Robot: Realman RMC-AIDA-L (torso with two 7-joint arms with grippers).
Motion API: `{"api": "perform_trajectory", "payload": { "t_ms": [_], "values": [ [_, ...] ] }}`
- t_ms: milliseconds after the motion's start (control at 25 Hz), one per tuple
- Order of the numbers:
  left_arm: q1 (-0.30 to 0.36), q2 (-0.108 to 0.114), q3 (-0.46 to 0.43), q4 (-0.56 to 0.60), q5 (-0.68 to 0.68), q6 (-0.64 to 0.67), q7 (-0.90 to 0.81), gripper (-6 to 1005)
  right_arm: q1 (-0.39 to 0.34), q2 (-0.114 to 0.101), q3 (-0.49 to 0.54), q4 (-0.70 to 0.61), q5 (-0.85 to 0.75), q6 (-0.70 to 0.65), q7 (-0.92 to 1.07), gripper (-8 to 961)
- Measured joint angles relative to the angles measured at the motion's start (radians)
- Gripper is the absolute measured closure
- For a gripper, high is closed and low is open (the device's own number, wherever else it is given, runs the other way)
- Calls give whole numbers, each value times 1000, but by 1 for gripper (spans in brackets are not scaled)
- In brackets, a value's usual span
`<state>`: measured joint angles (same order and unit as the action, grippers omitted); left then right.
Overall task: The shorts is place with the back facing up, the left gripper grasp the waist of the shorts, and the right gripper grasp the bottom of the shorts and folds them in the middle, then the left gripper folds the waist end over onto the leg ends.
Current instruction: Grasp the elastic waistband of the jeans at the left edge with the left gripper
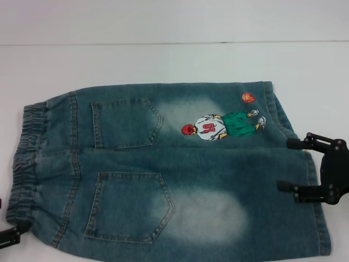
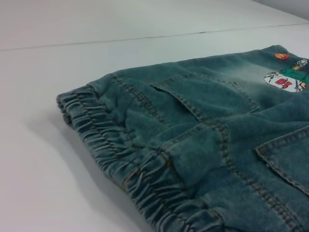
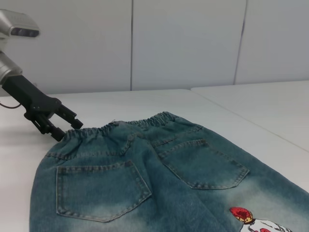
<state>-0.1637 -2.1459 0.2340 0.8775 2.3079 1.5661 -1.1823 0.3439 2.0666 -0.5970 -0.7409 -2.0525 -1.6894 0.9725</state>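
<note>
The blue denim shorts [image 1: 163, 174] lie flat with the back pockets up. Their elastic waist [image 1: 27, 164] is at the left and the leg ends [image 1: 313, 180] at the right. A basketball-player print [image 1: 223, 125] marks the far leg. My right gripper [image 1: 289, 165] is open over the leg-end hem, with one finger on each side of the split between the legs. Only a bit of my left gripper [image 1: 10, 236] shows at the near-left waist corner. The right wrist view shows this left gripper [image 3: 63, 126] open, right at the waistband's corner. The waistband [image 2: 120, 159] runs slantwise through the lower left of the left wrist view.
The shorts rest on a white table [image 1: 163, 60] with bare surface beyond and to the left of them. A seam in the tabletop runs along the far side. White wall panels [image 3: 183, 43] stand behind the table.
</note>
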Motion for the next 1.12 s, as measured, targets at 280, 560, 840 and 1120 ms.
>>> {"api": "perform_trajectory", "payload": {
  "t_ms": [280,560,840,1120],
  "values": [
    [-3,4,3,-12,9,14,6,67,0,0,5,0,0,-1,0,13],
    [-23,8,6,-30,17,13,17,116,-1,0,13,0,2,-5,0,12],
    [-39,5,69,-47,19,-49,15,259,-2,4,14,0,2,-7,1,12],
    [-38,0,59,-43,8,-61,17,540,-8,5,21,0,7,-8,2,13]
  ]
}}
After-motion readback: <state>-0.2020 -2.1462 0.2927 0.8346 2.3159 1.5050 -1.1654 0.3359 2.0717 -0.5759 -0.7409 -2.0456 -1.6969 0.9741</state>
